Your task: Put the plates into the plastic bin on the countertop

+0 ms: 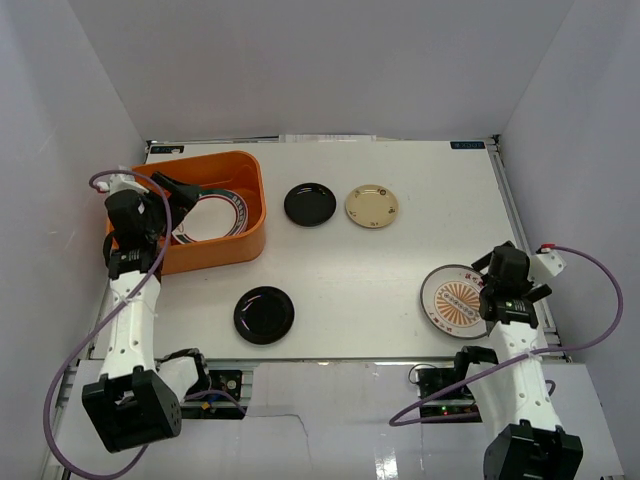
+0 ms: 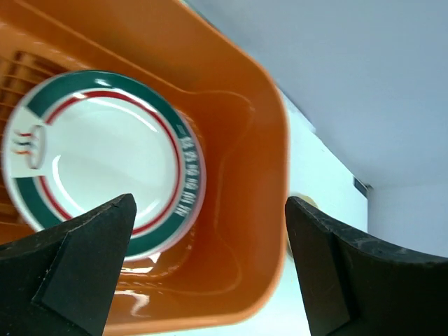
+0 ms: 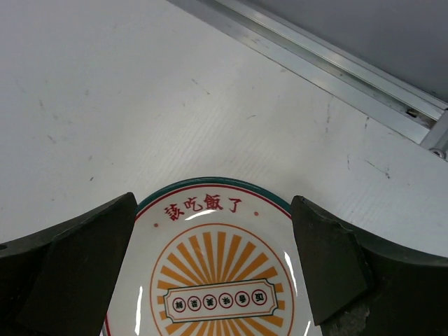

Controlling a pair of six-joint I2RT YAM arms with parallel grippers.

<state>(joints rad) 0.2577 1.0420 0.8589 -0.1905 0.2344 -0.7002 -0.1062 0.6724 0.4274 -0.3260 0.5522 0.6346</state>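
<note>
The orange plastic bin point(image 1: 252, 205) stands at the back left of the white countertop point(image 1: 370, 290). The white plate with green-red rim point(image 1: 218, 216) lies inside it and shows in the left wrist view point(image 2: 105, 154) with the bin wall point(image 2: 238, 168). My left gripper point(image 1: 178, 192) point(image 2: 210, 203) hovers over the bin, open and empty. My right gripper point(image 1: 487, 283) point(image 3: 211, 203) is open, with its fingers above the countertop beside the sunburst plate point(image 1: 455, 300) point(image 3: 220, 280). Two black plates point(image 1: 310, 204) point(image 1: 264, 314) and a cream plate point(image 1: 372, 206) lie on the countertop. The light blue and pink plates are not visible.
White walls enclose the countertop on three sides. A metal rail point(image 1: 520, 230) point(image 3: 336, 63) runs along the right edge, close to the sunburst plate. Cables loop from both arms near the front edge.
</note>
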